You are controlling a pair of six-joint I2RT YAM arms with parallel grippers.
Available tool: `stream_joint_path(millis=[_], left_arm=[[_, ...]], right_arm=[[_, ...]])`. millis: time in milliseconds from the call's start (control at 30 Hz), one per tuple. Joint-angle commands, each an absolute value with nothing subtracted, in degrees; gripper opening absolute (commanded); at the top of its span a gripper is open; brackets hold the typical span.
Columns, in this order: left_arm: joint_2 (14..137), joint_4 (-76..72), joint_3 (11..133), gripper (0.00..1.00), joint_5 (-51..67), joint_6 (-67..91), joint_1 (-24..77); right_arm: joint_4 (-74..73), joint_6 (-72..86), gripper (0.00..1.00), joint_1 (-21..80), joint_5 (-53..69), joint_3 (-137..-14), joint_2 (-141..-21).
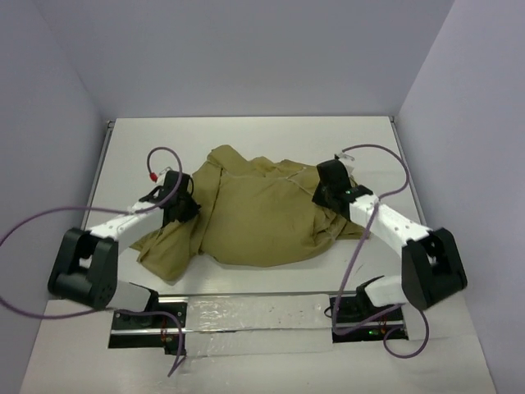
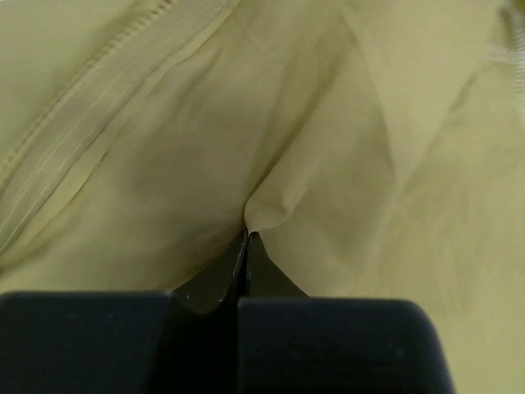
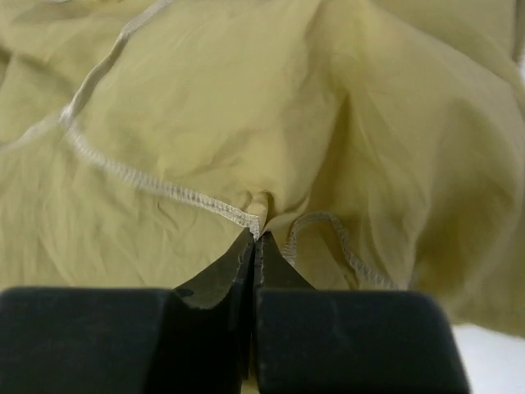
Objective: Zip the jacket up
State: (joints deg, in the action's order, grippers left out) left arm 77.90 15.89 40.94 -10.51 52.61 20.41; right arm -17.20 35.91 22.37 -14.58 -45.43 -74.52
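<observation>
1. The jacket lies in a crumpled heap in the middle of the white table. It is plain olive-tan, thin and soft, and creased all over.
2. From above, its bulk spreads wide between my two arms. One loose flap trails toward the near left corner, and the far edge is bunched into a low ridge.
3. My left gripper sits at the heap's left side. The fingers are pressed together with no gap between them, and a small fold of the jacket is pinched at their tips.
4. In the left wrist view the cloth puckers upward from that pinch. A long stitched band runs on a slant across the upper left, well apart from the fingertips.
5. My right gripper sits at the heap's right side, near the far right of the cloth. It too is clamped tight, and it bites the jacket just where a pale stitched seam meets the fingertips.
6. In the right wrist view that seam curves down from the upper left into the pinch. A second loop of it emerges on the right, and a sliver of bare table shows at the lower right.
</observation>
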Motion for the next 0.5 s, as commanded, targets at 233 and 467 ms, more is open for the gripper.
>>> stream_joint_path(millis=[233, 467], left_arm=[[103.35, 12.1, 77.83, 0.0, -2.78, 44.75, 16.68], [104.27, 19.4, 90.66, 0.85, -1.67, 39.19, 16.69]], right_arm=[[-18.1, 38.02, 0.0, 14.54, -17.15, -82.9, -104.41], [-25.51, 34.87, 0.74, 11.95, -13.63, -95.57, -112.22]])
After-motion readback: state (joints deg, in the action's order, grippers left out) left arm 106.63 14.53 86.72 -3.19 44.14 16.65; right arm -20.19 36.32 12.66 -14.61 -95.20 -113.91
